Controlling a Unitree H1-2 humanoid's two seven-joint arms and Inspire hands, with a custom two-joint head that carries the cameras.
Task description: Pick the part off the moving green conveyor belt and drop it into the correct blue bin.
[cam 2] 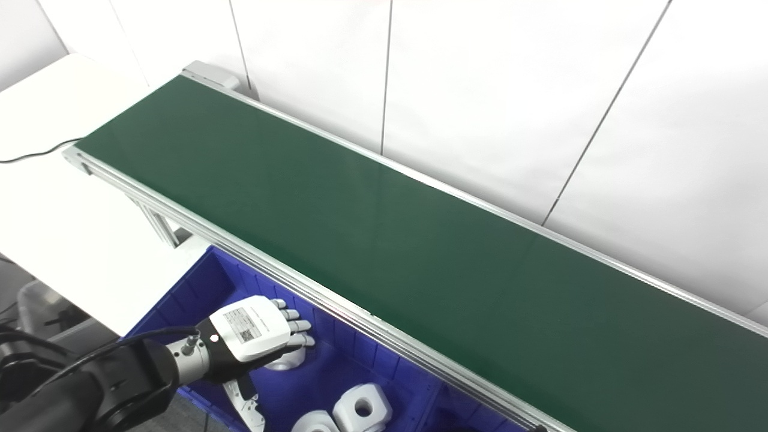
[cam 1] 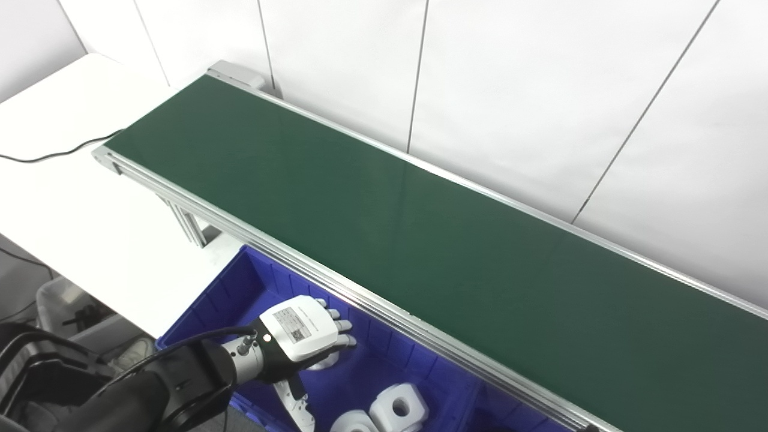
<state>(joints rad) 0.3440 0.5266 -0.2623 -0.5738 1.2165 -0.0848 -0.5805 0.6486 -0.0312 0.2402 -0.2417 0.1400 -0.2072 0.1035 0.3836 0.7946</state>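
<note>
The green conveyor belt (cam 1: pixel 384 222) runs from far left to near right and carries no part. My left hand (cam 1: pixel 303 336) hovers over the blue bin (cam 1: pixel 240 288) just in front of the belt, fingers spread and thumb hanging down and apart. A white part (cam 1: pixel 327 361) lies in the bin right under the fingertips, mostly hidden by the hand; whether the fingers touch it I cannot tell. Two more white parts with round holes (cam 1: pixel 399 408) (cam 1: pixel 354 423) lie in the same bin to the right. My right hand is not in view.
The belt's aluminium side rail (cam 1: pixel 372 303) runs along the bin's far edge. A white table (cam 1: pixel 72 198) lies to the left with a black cable (cam 1: pixel 60 153) on it. A white panelled wall (cam 1: pixel 540 90) stands behind the belt.
</note>
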